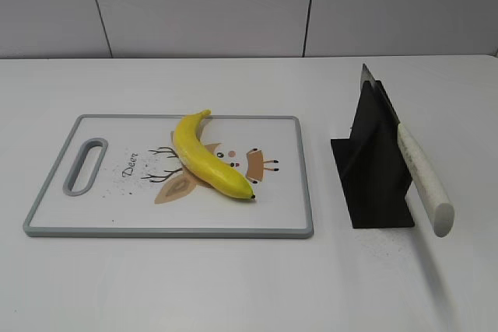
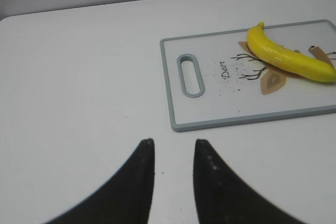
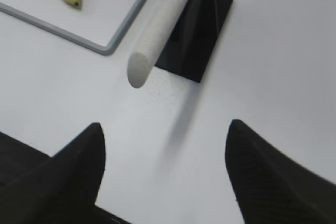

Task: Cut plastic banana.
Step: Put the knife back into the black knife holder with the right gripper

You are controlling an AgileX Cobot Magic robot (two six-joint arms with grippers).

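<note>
Both claws hang spread and empty, left (image 2: 174, 148), right (image 3: 165, 140); banana (image 1: 206, 157) lies on cutting board (image 1: 288, 215), knife (image 1: 420, 176) racked toward the bench's right edge.

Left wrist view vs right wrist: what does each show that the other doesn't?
Only the left wrist view: the left gripper, fingers slightly apart over bare table, the whole plastic banana, and the board's handle slot.
Only the right wrist view: the right gripper, wide open, the knife handle, and the black knife stand.
Both: the cutting board and the white table.
</note>
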